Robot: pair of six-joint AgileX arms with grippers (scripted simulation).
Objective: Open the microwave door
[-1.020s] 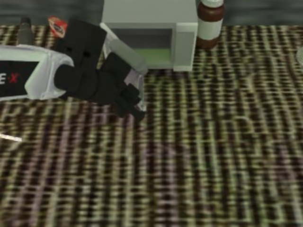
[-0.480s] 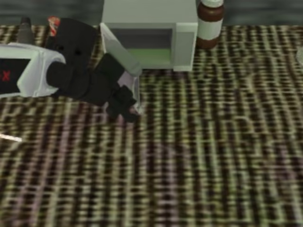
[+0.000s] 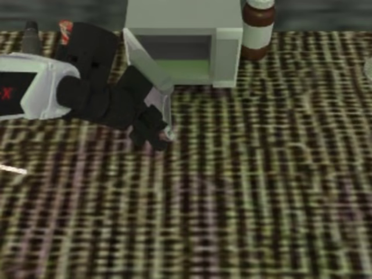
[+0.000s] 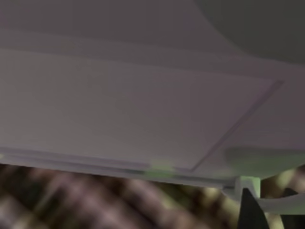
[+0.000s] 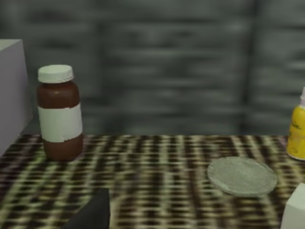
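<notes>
The pale grey-white microwave (image 3: 183, 14) stands at the table's far middle, and its greenish floor (image 3: 186, 68) is exposed. The microwave door (image 3: 148, 58) is swung out to the left, about halfway open. My left gripper (image 3: 164, 132) is at the door's free edge, shut on it. In the left wrist view the door panel (image 4: 119, 105) fills most of the picture, and one dark fingertip (image 4: 250, 210) touches its pale edge piece. My right arm is out of the top view. Only a dark tip of my right gripper (image 5: 95, 212) shows, low over the woven table.
A brown-and-white jar (image 3: 257, 29) stands just right of the microwave. A dark bottle (image 3: 30, 32) and a red-labelled item (image 3: 65, 28) are behind my left arm. A grey disc (image 5: 242, 175), a yellow bottle (image 5: 298, 131) and a white block (image 5: 295, 210) are at the far right.
The door has swung a little farther open to the left with my left gripper on its edge. The left arm drew back leftward. Little has moved over the last half second.
</notes>
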